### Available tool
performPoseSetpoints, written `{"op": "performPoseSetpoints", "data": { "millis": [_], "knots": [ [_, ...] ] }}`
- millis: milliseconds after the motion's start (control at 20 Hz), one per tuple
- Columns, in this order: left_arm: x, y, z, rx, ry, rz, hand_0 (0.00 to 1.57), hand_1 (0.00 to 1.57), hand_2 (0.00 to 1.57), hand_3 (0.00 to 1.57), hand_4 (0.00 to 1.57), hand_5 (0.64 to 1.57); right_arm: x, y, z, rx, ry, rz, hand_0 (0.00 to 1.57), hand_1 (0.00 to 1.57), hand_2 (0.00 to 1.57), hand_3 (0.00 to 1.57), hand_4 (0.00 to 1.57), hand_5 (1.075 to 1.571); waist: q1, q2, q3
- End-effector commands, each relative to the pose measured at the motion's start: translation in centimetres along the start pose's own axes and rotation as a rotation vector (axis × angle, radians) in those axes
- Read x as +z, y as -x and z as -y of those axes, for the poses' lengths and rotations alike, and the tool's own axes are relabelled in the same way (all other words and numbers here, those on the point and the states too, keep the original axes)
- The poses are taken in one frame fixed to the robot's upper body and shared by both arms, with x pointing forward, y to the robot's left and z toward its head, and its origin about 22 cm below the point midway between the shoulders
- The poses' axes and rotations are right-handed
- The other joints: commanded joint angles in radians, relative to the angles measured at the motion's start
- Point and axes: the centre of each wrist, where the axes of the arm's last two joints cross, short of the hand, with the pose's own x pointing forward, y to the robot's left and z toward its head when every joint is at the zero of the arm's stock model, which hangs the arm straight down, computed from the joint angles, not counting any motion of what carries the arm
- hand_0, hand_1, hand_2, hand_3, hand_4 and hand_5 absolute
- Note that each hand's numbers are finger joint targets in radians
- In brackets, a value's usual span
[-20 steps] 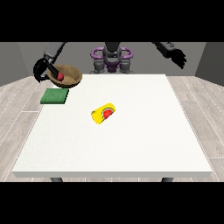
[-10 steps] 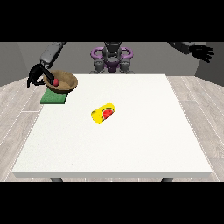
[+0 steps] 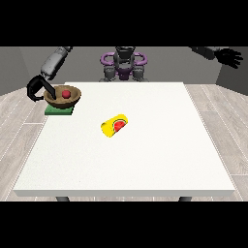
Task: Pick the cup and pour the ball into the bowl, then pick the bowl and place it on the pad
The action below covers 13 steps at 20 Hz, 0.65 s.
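Yellow cup [image 3: 115,125]: a yellow cylindrical cup with a red pattern on its side, lying on its side near the middle of the large white table [image 3: 145,164].
Green pad [image 3: 59,111]: a flat green square pad near the table's far corner at the view's left.
Bowl [image 3: 63,96]: a brown wooden bowl resting on the green pad.
Ball [image 3: 66,93]: a small red ball inside the bowl.
Hand at the view's left [image 3: 37,89]: black, fingers curled at the bowl's rim, grasping it.
Hand at the view's right [image 3: 229,56]: black, raised well off the table, fingers spread, holding nothing.
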Motion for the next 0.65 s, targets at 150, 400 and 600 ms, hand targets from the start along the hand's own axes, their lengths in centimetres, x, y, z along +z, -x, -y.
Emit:
{"op": "performPoseSetpoints", "data": {
  "millis": [150, 400, 600],
  "knots": [
    [1.0, 0.9, -0.7, -0.006, -0.007, -0.040, 0.00, 0.00, 0.00, 0.00, 1.18, 1.550, -0.9, -2.1, 0.6, -0.033, -0.079, -0.013, 0.00, 0.00, 0.18, 0.12, 0.00, 1.392, -0.015, -0.030, -0.0005],
    [-0.4, 2.4, 10.4, 0.054, 0.161, -0.182, 0.00, 0.00, 0.00, 0.00, 0.90, 1.559, -0.5, -0.5, -0.9, 0.107, -0.103, -0.138, 0.00, 0.00, 0.00, 0.00, 0.00, 1.354, -0.007, -0.240, 0.0012],
    [1.8, 5.2, 10.0, 0.005, 0.107, -0.338, 0.00, 0.00, 0.00, 0.00, 0.90, 1.559, -0.4, -6.9, -6.0, 0.003, -0.278, -0.019, 0.00, 0.00, 0.00, 0.00, 0.48, 1.434, -0.073, -0.388, -0.0032]
  ]
}}
